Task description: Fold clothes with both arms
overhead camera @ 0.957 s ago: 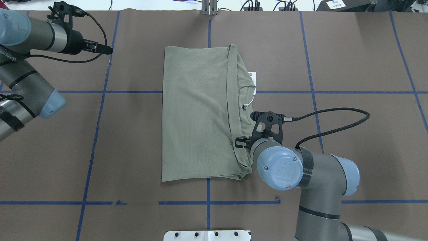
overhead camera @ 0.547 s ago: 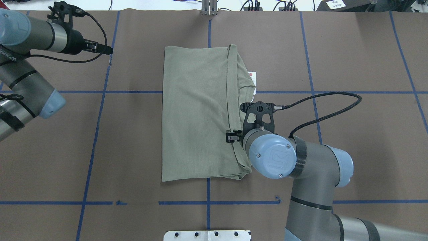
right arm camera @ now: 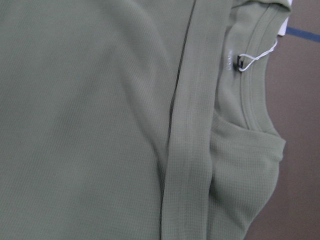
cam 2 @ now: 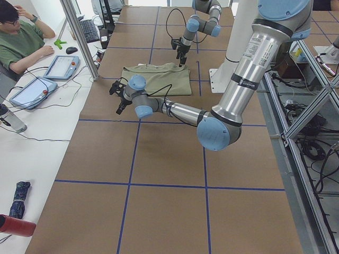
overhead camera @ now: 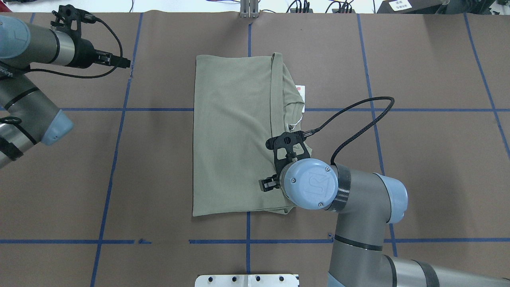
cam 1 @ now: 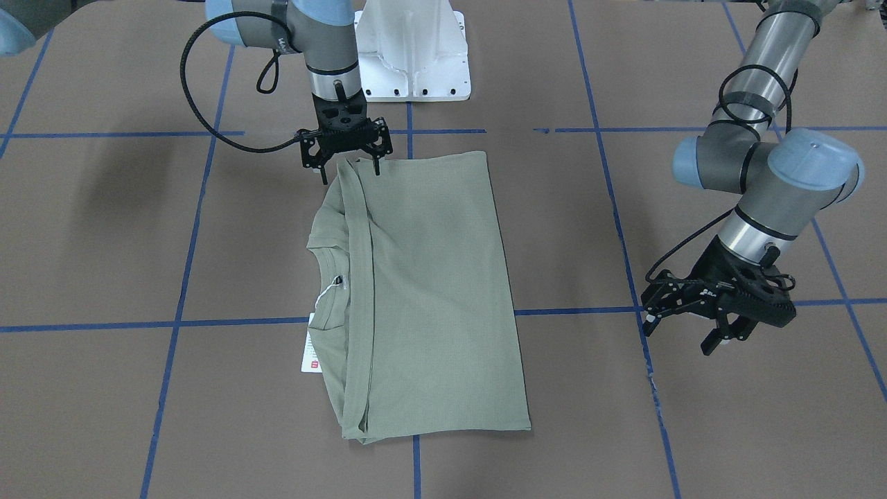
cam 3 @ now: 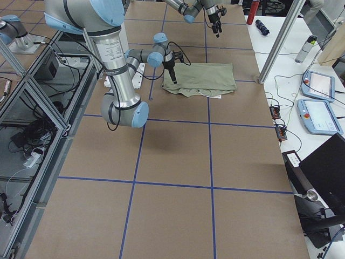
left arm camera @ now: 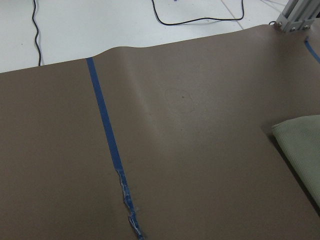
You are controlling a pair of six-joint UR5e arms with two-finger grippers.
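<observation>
progress: shirt (overhead camera: 231, 135) laid folded to a long rectangle mid-frame overhead on the surface (overhead camera: 418, 159), neckline and hang tag (overhead camera: 301, 93) exposed at its right edge | right gripper (cam 1: 350, 166) spread over the shirt's upper-left corner in the front view, nothing seen gripped | left gripper (cam 1: 682, 333) at lower right, spread, empty | remaining: a crosswise fold judged outstanding

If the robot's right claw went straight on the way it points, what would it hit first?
Most likely the green shirt: the right gripper points down over its folded edge nearest the robot.
</observation>
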